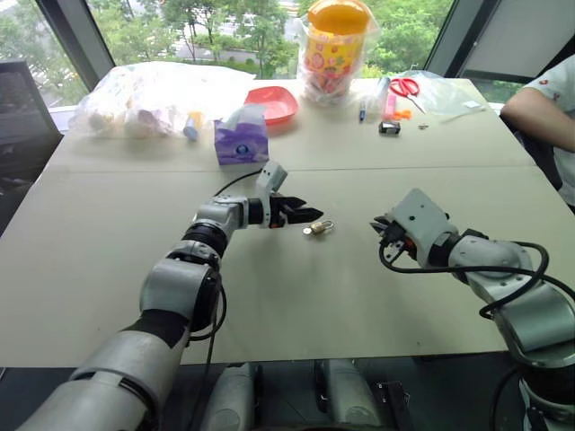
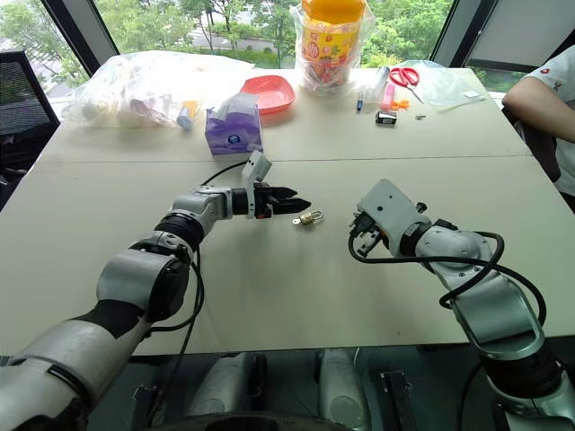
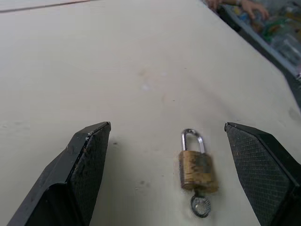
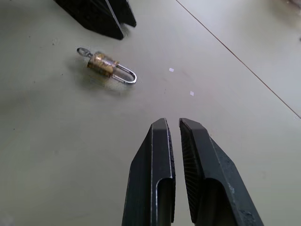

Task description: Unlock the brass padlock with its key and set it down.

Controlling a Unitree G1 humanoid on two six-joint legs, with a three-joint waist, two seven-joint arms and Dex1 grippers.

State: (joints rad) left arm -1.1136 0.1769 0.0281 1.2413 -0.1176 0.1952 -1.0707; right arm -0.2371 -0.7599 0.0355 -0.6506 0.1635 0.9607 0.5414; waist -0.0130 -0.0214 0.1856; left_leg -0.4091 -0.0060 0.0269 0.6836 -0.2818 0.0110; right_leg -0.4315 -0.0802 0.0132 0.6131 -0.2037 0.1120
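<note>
The brass padlock (image 3: 198,170) lies flat on the pale worktop (image 1: 296,296), free of both grippers, with the key (image 3: 201,205) seated in the keyway at its base and its thin shackle (image 3: 192,140) pointing away from the left gripper (image 3: 188,174). That gripper's fingers (image 3: 80,174) stand wide apart, one to each side of the lock and touching neither face. The right gripper (image 4: 175,125) hovers well to the side, its fingers nearly pressed together on nothing. The lock looks small, hard and dense for its size, likely slick on its smooth metal faces (the shackle even more so). The squarish body is probably the surest place to pinch, across its flat sides.
</note>
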